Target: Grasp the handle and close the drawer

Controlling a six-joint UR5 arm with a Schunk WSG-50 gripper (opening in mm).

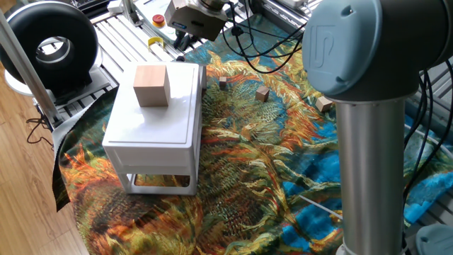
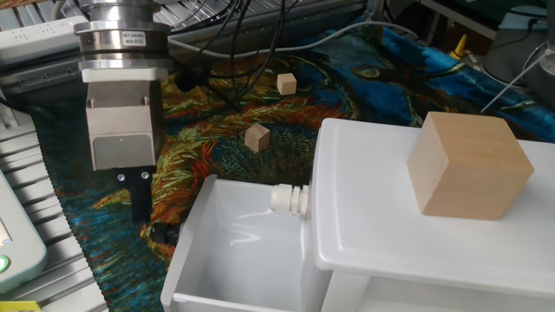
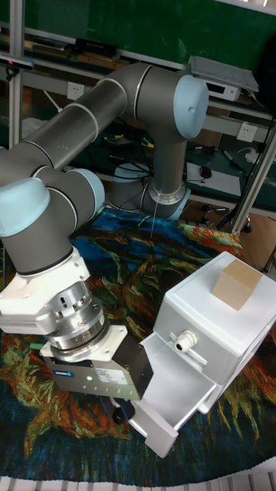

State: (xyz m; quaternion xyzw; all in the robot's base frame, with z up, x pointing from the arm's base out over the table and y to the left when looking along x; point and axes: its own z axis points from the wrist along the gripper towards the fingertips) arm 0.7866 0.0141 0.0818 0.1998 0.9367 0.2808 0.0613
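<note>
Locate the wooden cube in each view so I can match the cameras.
One fixed view: cube upper left, on the cabinet top.
The other fixed view: cube right of centre, on the cabinet top.
Tall fixed view: cube right of centre, on the cabinet top.
Shared landmark: the white cabinet.

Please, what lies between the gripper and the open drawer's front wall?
In the other fixed view, only patterned cloth shows between the gripper and the drawer; a small dark knob sits at the drawer's front, below the fingers.

A wooden cube point(image 1: 151, 85) sits on the white cabinet point(image 1: 156, 124). 3 small blocks point(image 1: 262, 93) lie on the patterned cloth point(image 1: 255, 170). The arm's grey column point(image 1: 371, 163) fills the right.
</note>
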